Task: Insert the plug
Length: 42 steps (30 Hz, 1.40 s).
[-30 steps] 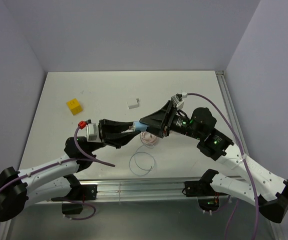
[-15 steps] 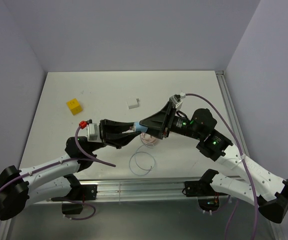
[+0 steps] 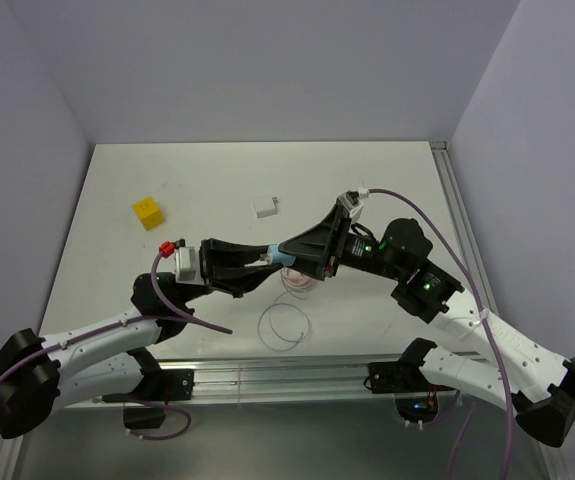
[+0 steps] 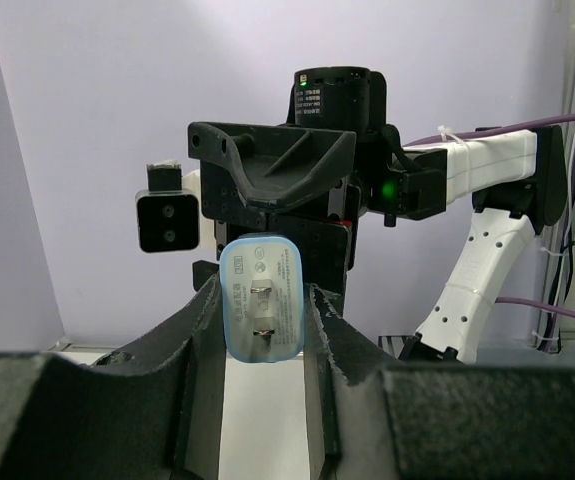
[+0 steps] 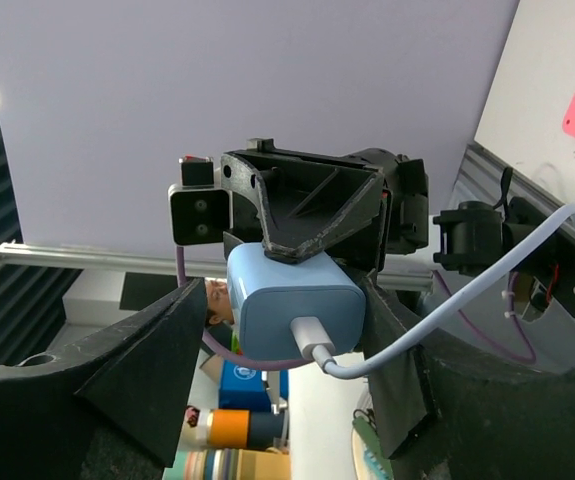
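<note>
- Cable (image 3: pixel 282 325), thin and white, lies in a loose loop on the desk (image 3: pixel 217 170) just ahead of the two arm bases.
- A little farther in, a round pinkish coil (image 3: pixel 295 280) rests on the desk, directly below where the two arms meet.
- Above it, the left end effector (image 3: pixel 265 262) and the right end effector (image 3: pixel 289 258) point at each other, tip to tip. The light-blue plug (image 3: pixel 279 256) is held in the air between them.
- In the left wrist view, the left end effector is closed on the plug's two broad sides. The plug's pronged face is turned toward that camera.
- In the right wrist view, the right jaws stand on either side of the plug. One side seems to touch and the other shows a sliver of gap, so they are not clamped.
- In that same view, a white connector (image 5: pixel 305 330) sits in the plug's near face, with its cable trailing off to the right.
- Change over the past second is almost nil. The right wrist has crept a hair toward the left arm, and neither end effector has widened or narrowed.
- That suggests the push is finished or nearly so. The connector looks seated, and letting go without tugging the cable is probably what remains.
- Farthest back, a small white cube (image 3: pixel 265 207) and a yellow block (image 3: pixel 147 212) sit well apart on the desk.
</note>
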Each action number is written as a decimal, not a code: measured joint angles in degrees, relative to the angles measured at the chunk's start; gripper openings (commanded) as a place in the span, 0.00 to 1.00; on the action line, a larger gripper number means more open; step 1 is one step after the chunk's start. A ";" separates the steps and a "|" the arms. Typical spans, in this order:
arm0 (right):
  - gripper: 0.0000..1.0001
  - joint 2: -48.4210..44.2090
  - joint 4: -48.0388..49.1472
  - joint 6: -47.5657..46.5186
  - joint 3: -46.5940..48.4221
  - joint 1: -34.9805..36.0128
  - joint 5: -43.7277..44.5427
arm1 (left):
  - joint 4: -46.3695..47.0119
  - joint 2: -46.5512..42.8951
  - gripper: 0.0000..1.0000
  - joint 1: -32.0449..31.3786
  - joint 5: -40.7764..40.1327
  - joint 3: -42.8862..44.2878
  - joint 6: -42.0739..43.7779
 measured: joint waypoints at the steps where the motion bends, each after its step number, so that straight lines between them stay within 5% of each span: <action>1: 0.68 0.00 0.37 0.24 -0.24 0.00 -0.20 | 0.20 0.20 0.00 0.00 0.04 0.00 -0.02; 12: 0.52 0.31 4.02 3.58 -2.05 -0.02 -1.60 | 1.62 0.59 0.00 0.00 0.37 0.00 -0.02; 15: 0.35 0.48 4.74 4.09 -2.08 -0.02 -1.84 | 2.25 0.59 0.00 0.04 0.37 0.00 -0.04; 17: 0.11 0.50 4.81 4.13 -2.08 -0.02 -1.88 | 2.32 0.59 0.00 0.04 0.48 0.00 -0.04; 19: 0.00 0.52 4.94 4.11 -2.12 -0.02 -1.99 | 2.38 0.59 0.02 0.09 0.70 0.02 -0.04; 20: 0.00 0.52 4.98 4.11 -2.12 -0.02 -2.05 | 2.40 0.59 0.09 0.11 0.83 0.09 -0.09; 23: 0.00 0.52 5.49 4.00 -2.12 -0.09 -2.01 | 2.23 0.57 0.53 0.26 0.87 0.63 -0.59; 25: 0.00 0.42 5.20 3.06 -2.12 -0.24 -1.70 | 1.53 0.48 0.68 0.59 0.87 0.76 -1.62; 26: 0.00 0.26 4.46 1.92 -2.12 -0.39 -1.22 | 0.87 0.44 0.93 0.68 0.90 0.76 -2.27; 28: 0.00 -0.42 0.81 -0.90 -1.86 -1.16 0.55 | -1.22 -0.28 1.00 1.40 0.90 0.76 -3.87; 36: 0.00 -1.97 -17.79 -15.32 0.39 -8.24 11.65 | -13.11 -8.22 0.97 4.37 -6.03 1.49 -8.07; 42: 0.00 -2.05 -30.51 -24.06 2.78 -10.19 21.53 | -37.11 -2.14 0.64 6.49 -19.34 18.14 -11.21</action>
